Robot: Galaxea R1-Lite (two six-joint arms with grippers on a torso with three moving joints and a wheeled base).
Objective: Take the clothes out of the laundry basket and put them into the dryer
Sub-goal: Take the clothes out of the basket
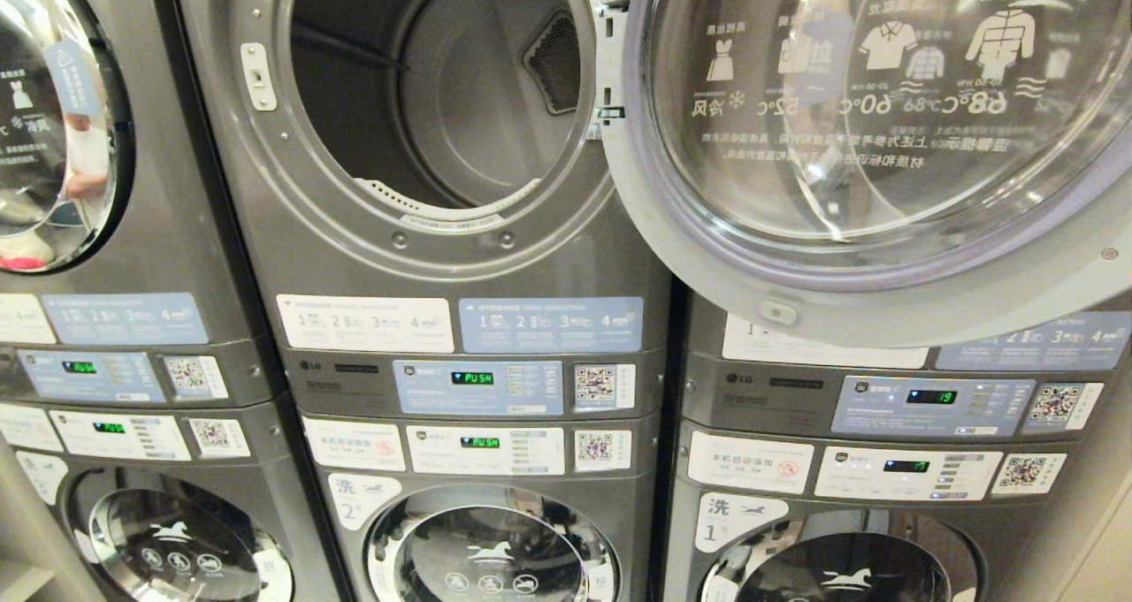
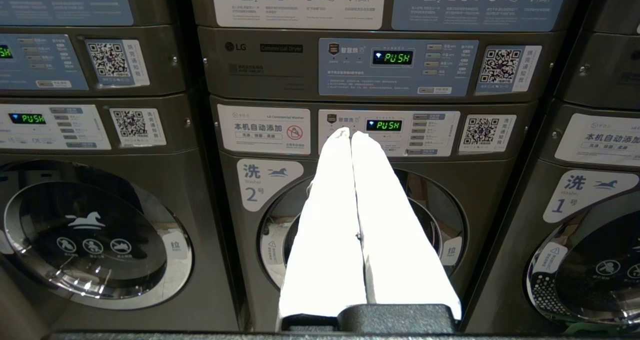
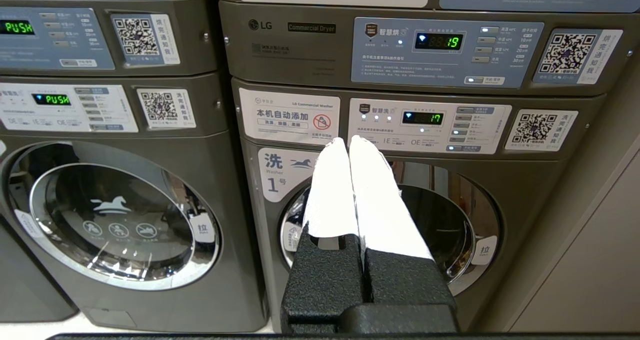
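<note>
The middle upper dryer (image 1: pixel 442 222) stands open, and its grey drum shows no clothes inside. Its round glass door (image 1: pixel 875 142) is swung out to the right. The laundry basket and the clothes are out of view. Neither arm shows in the head view. My left gripper (image 2: pixel 350 133) is shut with nothing between its white fingers (image 2: pixel 330 215); it hangs level in front of washer number 2 (image 2: pixel 270 180), apart from it. My right gripper (image 3: pixel 348 141) is likewise shut and empty, in front of washer number 1 (image 3: pixel 280 172).
The open dryer door covers much of the right-hand upper machine. Control panels with green "PUSH" displays (image 1: pixel 472 377) sit between the dryers and the washers below. A closed dryer (image 1: pixel 53 116) stands at the left. A plain wall (image 3: pixel 590 260) borders the right machine.
</note>
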